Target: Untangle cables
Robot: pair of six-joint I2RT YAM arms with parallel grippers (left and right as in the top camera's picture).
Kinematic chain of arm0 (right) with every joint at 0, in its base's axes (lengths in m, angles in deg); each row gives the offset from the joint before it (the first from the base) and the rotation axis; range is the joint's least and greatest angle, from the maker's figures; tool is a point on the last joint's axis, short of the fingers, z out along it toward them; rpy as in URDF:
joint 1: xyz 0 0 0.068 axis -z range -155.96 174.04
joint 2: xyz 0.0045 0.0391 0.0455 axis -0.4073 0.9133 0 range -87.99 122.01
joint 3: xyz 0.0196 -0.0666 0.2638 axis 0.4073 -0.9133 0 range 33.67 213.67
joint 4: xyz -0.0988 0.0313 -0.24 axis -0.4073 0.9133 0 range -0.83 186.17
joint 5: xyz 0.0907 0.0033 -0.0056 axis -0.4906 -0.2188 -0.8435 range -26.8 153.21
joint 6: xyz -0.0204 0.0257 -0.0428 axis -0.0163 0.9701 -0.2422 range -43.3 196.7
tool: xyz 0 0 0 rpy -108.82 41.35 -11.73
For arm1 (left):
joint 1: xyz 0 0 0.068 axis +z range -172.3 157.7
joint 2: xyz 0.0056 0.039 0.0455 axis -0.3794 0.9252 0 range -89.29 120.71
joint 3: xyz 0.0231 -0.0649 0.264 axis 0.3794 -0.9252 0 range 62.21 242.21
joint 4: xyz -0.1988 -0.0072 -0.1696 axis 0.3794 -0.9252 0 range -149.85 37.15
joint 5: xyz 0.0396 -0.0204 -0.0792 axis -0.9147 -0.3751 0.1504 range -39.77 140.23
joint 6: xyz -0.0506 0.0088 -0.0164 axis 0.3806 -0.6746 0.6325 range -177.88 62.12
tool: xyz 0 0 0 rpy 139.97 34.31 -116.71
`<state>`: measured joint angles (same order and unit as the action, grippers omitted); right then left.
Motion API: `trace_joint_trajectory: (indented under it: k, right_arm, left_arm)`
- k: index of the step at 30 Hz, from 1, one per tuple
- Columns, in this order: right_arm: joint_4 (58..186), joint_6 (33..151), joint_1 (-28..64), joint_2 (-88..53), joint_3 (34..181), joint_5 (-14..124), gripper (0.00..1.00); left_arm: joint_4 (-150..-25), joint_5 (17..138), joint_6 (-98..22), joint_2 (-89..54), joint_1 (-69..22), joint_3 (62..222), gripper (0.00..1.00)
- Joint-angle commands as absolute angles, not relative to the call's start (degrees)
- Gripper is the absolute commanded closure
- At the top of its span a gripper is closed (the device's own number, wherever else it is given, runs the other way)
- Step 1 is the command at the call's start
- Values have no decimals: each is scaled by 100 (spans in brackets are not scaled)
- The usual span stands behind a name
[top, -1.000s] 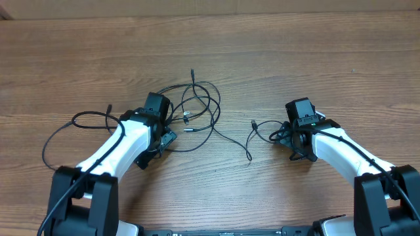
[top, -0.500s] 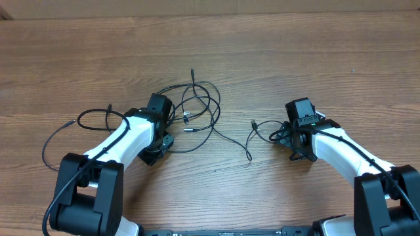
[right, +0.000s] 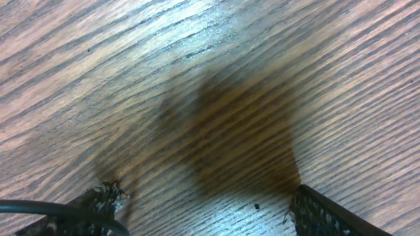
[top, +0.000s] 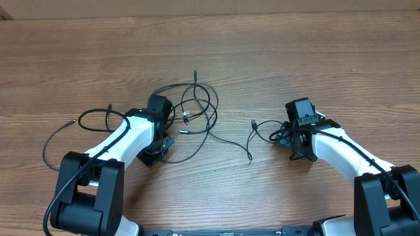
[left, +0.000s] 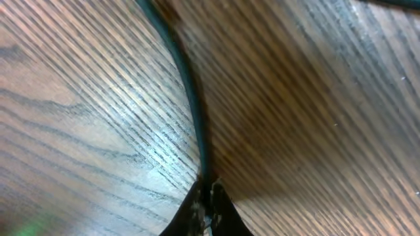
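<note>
The step in hand looks like the pulling-apart. In the left wrist view, the left gripper (left: 207, 194) has its jaws pinched narrow on one black strand, which runs away across the tabletop (top: 295, 59) toward twelve o'clock. The right gripper (right: 203, 196) has its jaws standing wide, holding nothing. A cord (right: 39, 208) passes just beside the finger at seven o'clock without being clamped.

Seen from overhead, the curled end of a long strand from the knot lies at nine o'clock of the right gripper. A loose loop (top: 92, 118) lies at nine o'clock of the left arm, with its tail trailing toward the near-left. The main knot of the cables (top: 190, 115) sits at about one o'clock of the left gripper. One long strand leaves it toward four o'clock.

I judge the next move is for the left gripper alone to lift and pull its strand, while the right jaws stay open.

The count is two grippers, one knotted cluster and one loose loop. About seven plug ends show. I cannot tell how many separate cords make up the knot.
</note>
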<state>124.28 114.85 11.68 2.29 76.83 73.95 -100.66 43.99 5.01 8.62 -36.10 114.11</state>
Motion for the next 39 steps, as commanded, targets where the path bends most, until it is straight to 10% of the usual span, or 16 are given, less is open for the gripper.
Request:
trace_joint_trajectory:
  k: [1, 25, 39]
  right_arm:
    - [12395, 11527, 1211, 301, 7604, 7342, 16]
    - [12395, 11527, 1211, 301, 7604, 7344, 16]
    - [12395, 11527, 1211, 301, 7604, 7344, 16]
  left_arm:
    - [-10134, 4408, 506, 1039, -3619, 11306, 96]
    - [-11843, 5000, -3459, 53, -3615, 15245, 96]
    - [-11797, 5037, -3206, -1359, -3615, 17111, 95]
